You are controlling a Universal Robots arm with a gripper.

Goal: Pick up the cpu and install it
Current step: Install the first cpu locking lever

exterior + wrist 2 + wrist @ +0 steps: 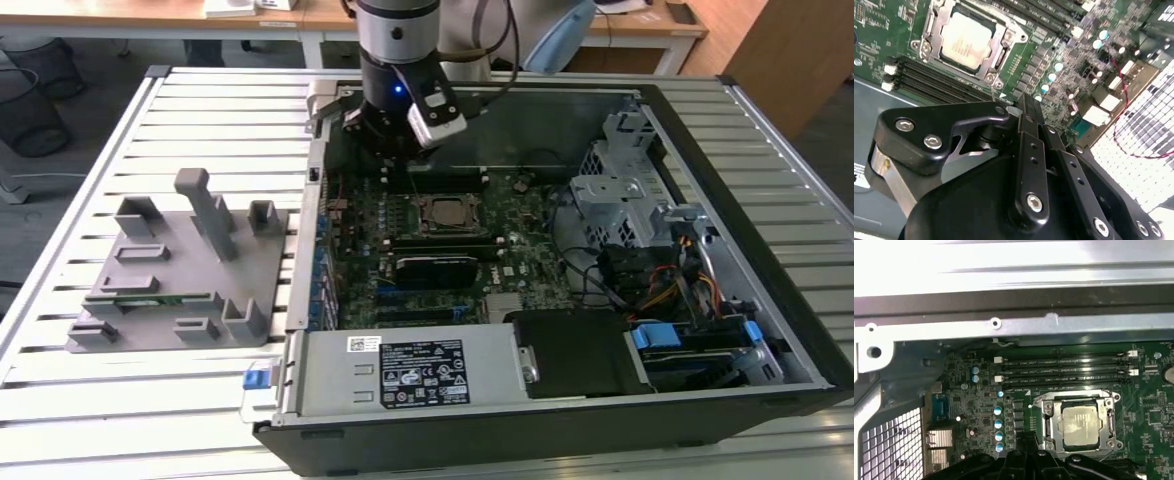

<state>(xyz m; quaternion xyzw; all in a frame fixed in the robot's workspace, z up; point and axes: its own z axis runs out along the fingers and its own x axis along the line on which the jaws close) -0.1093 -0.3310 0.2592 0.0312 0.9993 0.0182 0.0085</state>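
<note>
The gripper (1029, 107) hangs over the motherboard (1064, 55) with its fingers drawn together, holding nothing. Beyond them the cpu (966, 40) already sits in its socket (1079, 422), so the placing looks done.

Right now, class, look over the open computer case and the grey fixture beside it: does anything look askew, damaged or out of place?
Nothing stands out. The cpu lies flat and square inside the metal socket frame on the motherboard. The gripper hangs above the board, apart from it. The grey fixture stands upright on the slatted table.
</note>
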